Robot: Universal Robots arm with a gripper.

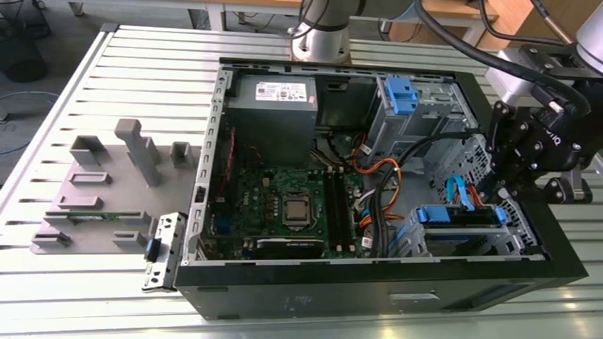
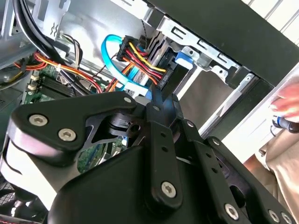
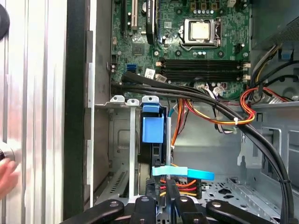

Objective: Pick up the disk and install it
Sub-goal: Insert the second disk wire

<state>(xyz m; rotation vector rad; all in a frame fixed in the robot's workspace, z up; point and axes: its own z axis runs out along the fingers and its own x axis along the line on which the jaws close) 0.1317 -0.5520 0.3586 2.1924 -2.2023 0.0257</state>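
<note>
The black two-finger gripper (image 3: 164, 198), fingers nearly closed, is at the cable plugs of the silver metal disk in its blue plastic carrier (image 3: 153, 129), which already sits edge-on in the drive bay at the open black computer case's (image 1: 377, 282) near-right corner, apparently the install step.

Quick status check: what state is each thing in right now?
Black metal computer case: side panel off, interior exposed.
Silver disk in blue plastic carrier: standing on edge in its bay.
Black end effector: at the disk's cabled end.
Square processor socket: uncovered, no cooler.
</note>
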